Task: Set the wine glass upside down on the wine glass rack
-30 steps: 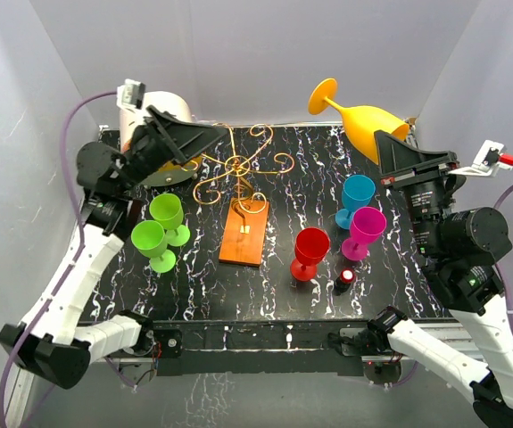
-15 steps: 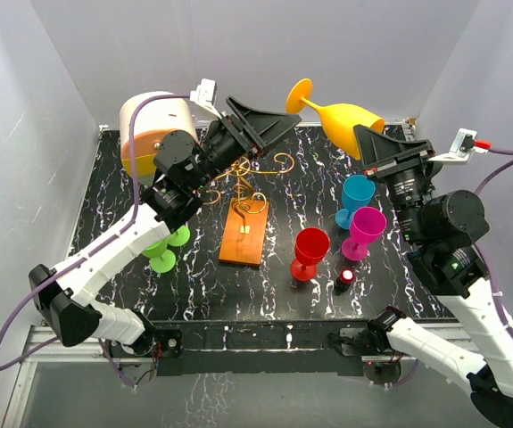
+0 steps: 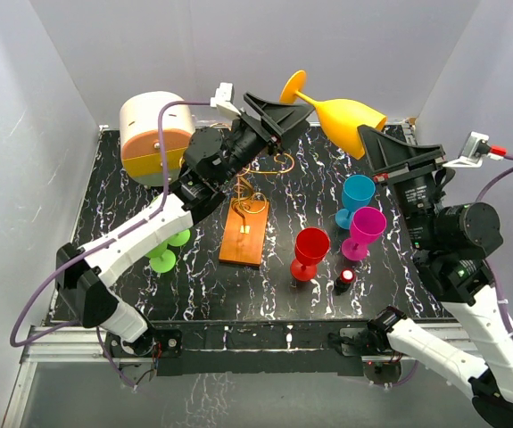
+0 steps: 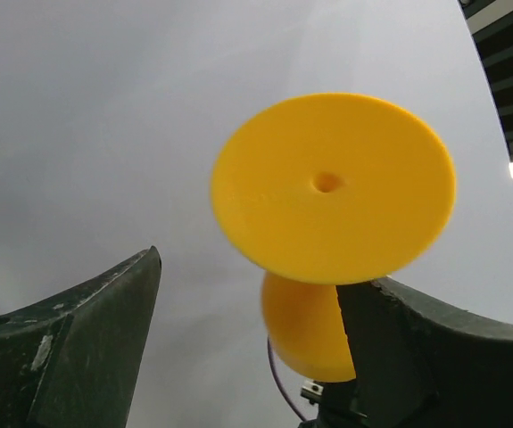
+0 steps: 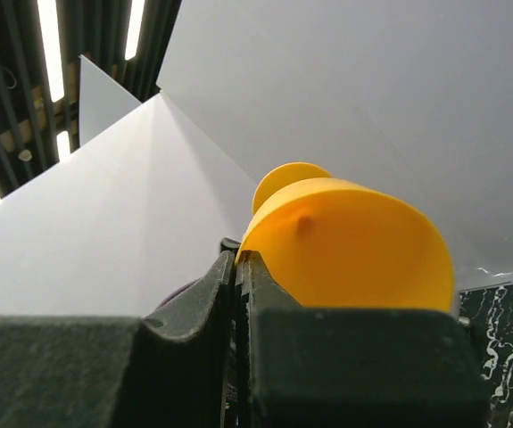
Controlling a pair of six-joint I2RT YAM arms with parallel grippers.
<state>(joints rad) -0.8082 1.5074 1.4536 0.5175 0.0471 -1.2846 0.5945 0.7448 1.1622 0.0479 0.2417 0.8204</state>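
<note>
A yellow-orange wine glass hangs in the air over the back of the table, tilted with its round foot pointing left. My right gripper is shut on the rim of the bowl, the rim pinched at the right gripper's fingertips. My left gripper is open just below the foot. In the left wrist view the foot is ahead of the left gripper, toward the right finger, its lower edge overlapping that finger's tip. The wine glass rack, gold wire on an orange base, is partly hidden under the left arm.
A cream-and-orange drum box stands at the back left. Green glasses stand at left under the left arm. Red, blue and magenta glasses stand at right, with a small dark object in front.
The left arm swung from over the drum box to the right, up to the glass's foot, and its jaws narrowed a little. The right gripper shifted the glass slightly left.
</note>
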